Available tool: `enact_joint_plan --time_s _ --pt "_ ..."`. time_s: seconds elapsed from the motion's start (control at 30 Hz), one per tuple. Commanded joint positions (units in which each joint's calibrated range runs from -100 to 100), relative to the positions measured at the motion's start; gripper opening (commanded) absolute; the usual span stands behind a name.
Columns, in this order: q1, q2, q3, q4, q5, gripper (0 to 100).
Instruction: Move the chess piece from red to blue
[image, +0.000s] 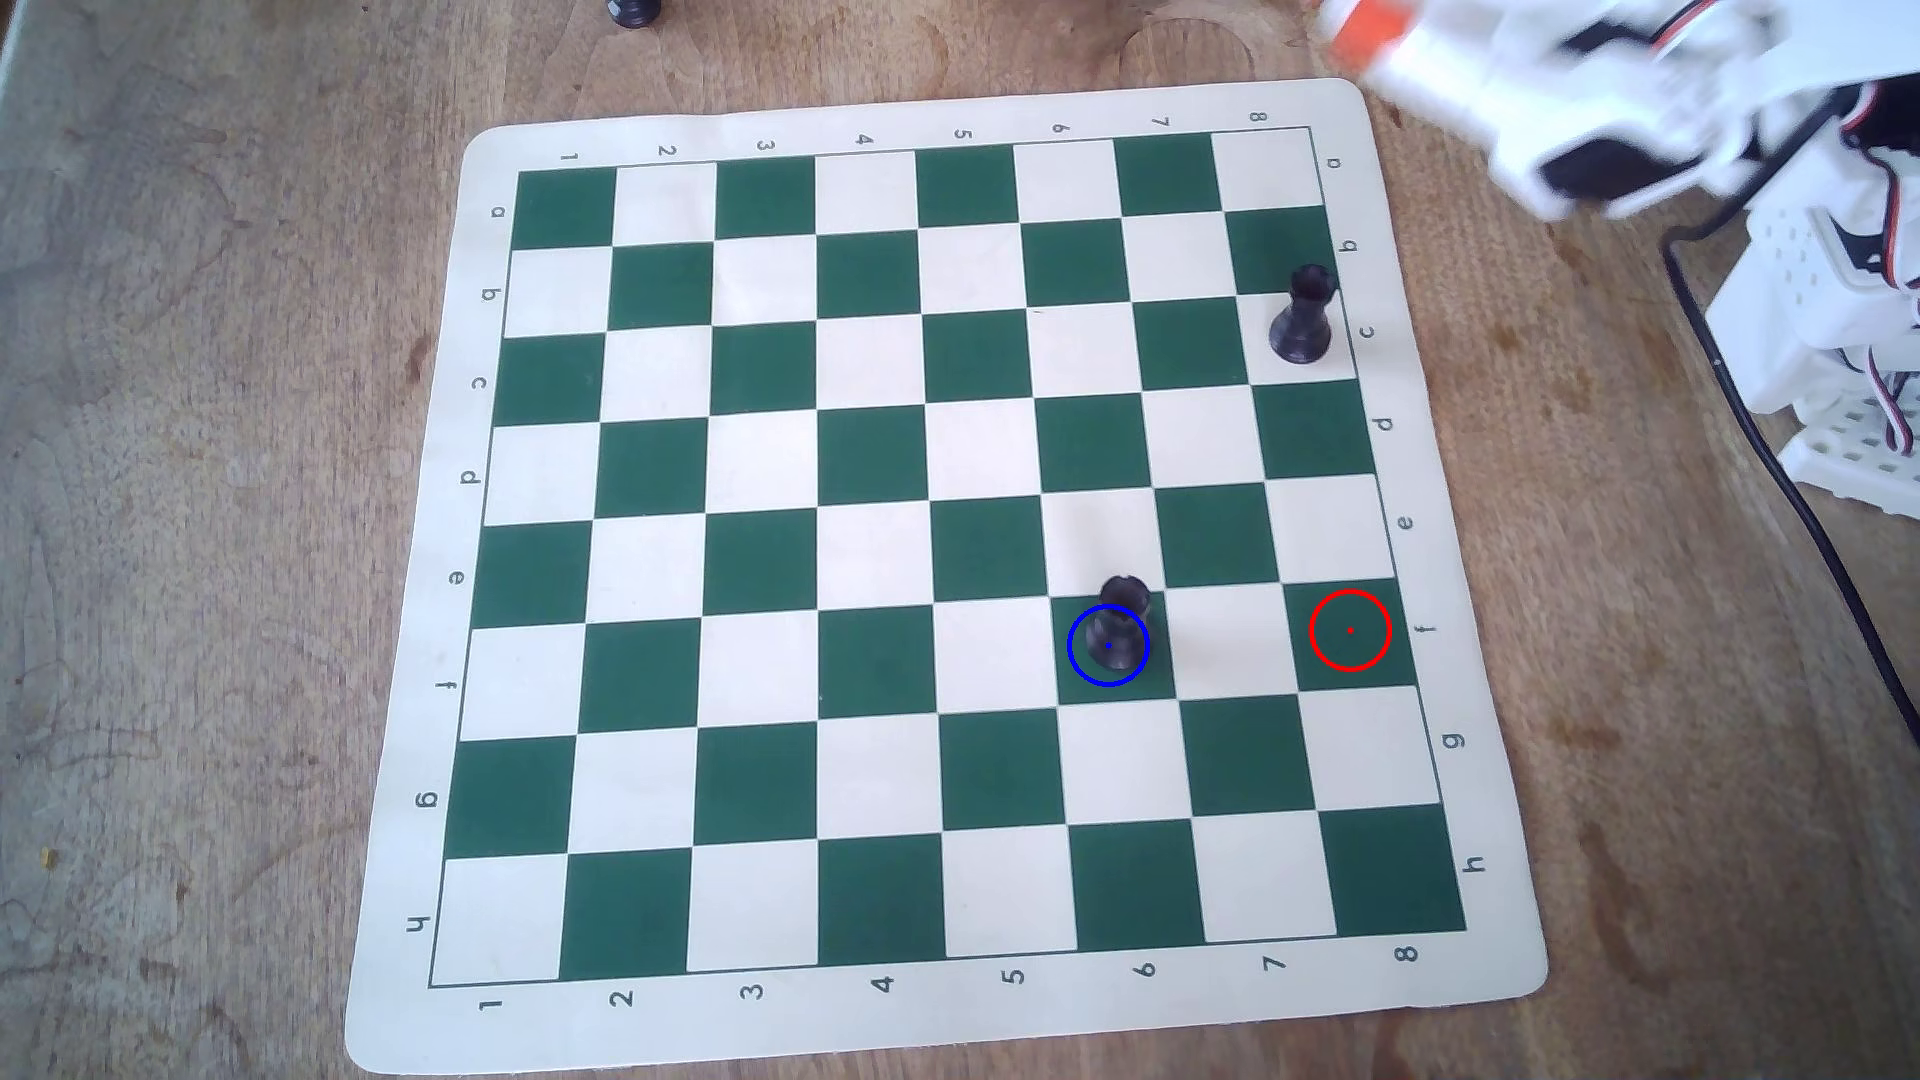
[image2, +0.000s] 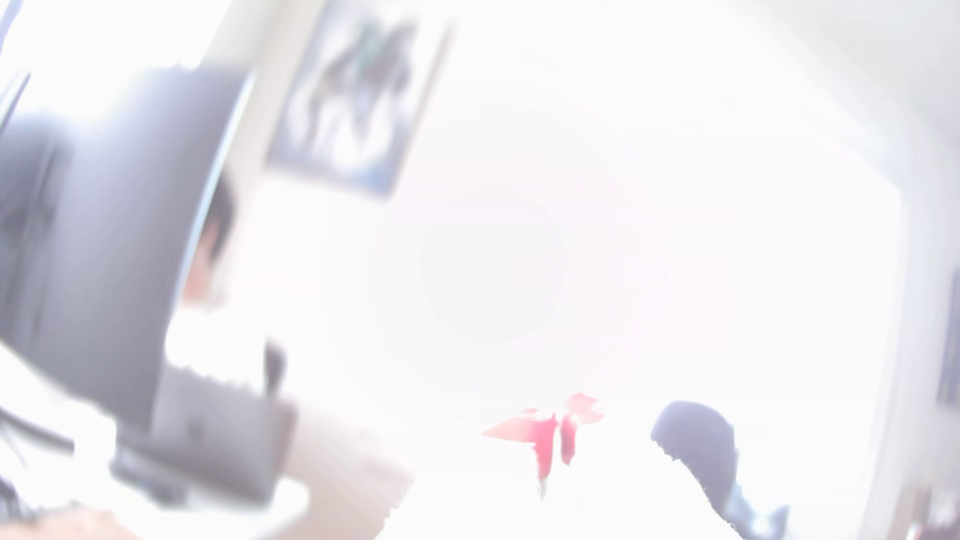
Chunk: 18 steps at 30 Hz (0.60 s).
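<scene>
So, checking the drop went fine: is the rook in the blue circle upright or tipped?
Upright: the rook stands on its base inside the blue circle, crown up.

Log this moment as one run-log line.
rook upright in blue | red empty | gripper blurred, off board corner | spare rook untouched

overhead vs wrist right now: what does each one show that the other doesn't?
Only overhead: the chessboard mat, a black rook standing upright in the blue circle, the empty red circle, and a second rook near the board's right edge. Only wrist: an overexposed, blurred room with a framed picture and a dark monitor. Shared: only the gripper, blurred in both, jaws unreadable.
</scene>
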Motion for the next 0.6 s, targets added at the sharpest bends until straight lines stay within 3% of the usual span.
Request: enact_joint_plan --time_s 0.0,0.17,0.2,0.27,0.37,0.57 --pt "0.80 -4.59 0.99 -21.82 -0.29 0" --pt "1.90 -4.00 1.08 -38.53 -5.57 0" --pt "3.23 -4.25 1.08 -46.23 -10.45 0" --pt "4.24 -4.93 1.08 -51.63 -12.41 0" --pt "4.56 -9.26 1.08 -56.79 -15.34 0" --pt "4.40 -13.84 1.08 -61.54 -15.68 0"
